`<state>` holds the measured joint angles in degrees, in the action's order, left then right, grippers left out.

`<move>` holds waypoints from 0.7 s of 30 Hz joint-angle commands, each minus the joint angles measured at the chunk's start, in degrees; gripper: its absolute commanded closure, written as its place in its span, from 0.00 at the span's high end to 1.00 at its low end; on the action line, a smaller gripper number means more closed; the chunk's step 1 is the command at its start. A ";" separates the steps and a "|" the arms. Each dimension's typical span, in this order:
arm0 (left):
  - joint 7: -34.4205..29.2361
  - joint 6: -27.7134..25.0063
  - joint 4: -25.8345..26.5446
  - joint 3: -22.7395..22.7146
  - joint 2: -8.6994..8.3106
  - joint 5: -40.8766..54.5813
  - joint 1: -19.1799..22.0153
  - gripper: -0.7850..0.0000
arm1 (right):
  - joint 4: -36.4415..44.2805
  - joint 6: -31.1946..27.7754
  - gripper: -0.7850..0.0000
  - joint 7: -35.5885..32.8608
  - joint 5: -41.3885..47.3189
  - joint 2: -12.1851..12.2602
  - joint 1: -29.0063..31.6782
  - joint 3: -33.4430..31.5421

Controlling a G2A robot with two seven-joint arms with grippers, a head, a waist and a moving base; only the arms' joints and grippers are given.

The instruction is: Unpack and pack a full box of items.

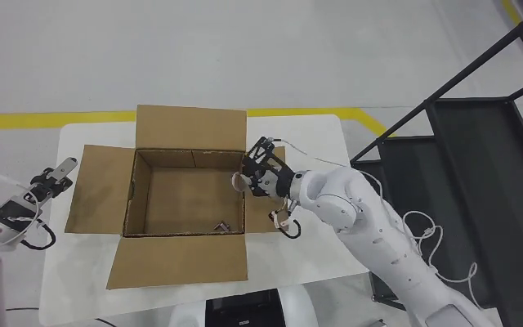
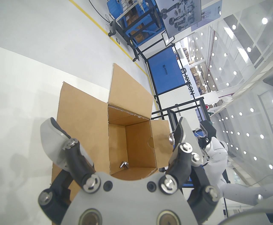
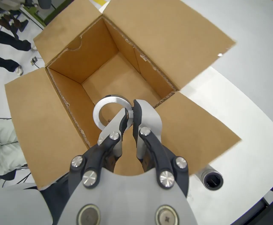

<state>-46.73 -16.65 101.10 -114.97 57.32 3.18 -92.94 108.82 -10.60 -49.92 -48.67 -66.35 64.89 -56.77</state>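
Box (image 1: 191, 128), cardboard, flaps open, on white table (image 1: 315, 135). Right tool (image 3: 130, 110) clamped on metal ring (image 3: 97, 114) over box opening. Left tool (image 1: 57, 174) apart, beside box. Small metal part (image 1: 221, 225) on box floor.

A small white logo with a short white word is printed on the blue upright panel (image 2: 168, 70), seen in the left wrist view beyond the brown open cardboard box (image 2: 132, 136), roughly towards three o'clock from it on the robot's own clock-face; larger dark letters are set lengthwise on the white perforated panel (image 2: 181, 95) just beside it; small print beside robot figures on the grey hanging display board (image 2: 181, 15) cannot be made out.
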 commanded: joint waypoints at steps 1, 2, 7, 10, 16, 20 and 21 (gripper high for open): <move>-0.01 0.00 0.00 0.00 0.00 0.00 0.00 1.00 | -2.63 1.70 0.00 0.14 -1.06 -1.14 -3.42 5.50; -0.01 0.00 0.00 0.00 0.00 0.00 0.00 1.00 | -3.62 2.44 0.00 0.40 -1.58 -1.72 -4.73 7.58; -0.01 0.00 0.00 0.00 0.00 0.00 0.00 1.00 | -9.35 5.69 0.00 1.64 -3.66 -4.62 -9.85 16.41; -0.01 0.00 0.00 0.00 0.00 0.00 0.00 1.00 | -12.98 7.44 0.00 2.97 -3.88 -6.26 -12.12 19.70; -0.01 0.00 0.00 0.00 0.00 0.00 0.00 1.00 | -18.57 9.30 1.00 5.92 -2.17 -8.91 -15.17 22.92; -0.01 0.00 0.00 0.00 0.00 0.00 0.00 1.00 | -18.73 8.03 1.00 7.03 -0.90 -9.28 -15.00 22.24; -0.01 0.00 0.00 0.00 0.00 0.00 0.00 1.00 | -18.02 6.70 1.00 7.18 -0.31 -9.02 -14.53 21.36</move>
<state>-46.73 -16.65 101.10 -114.97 57.32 3.18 -92.93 90.07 -2.49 -42.88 -49.62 -75.63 49.88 -34.50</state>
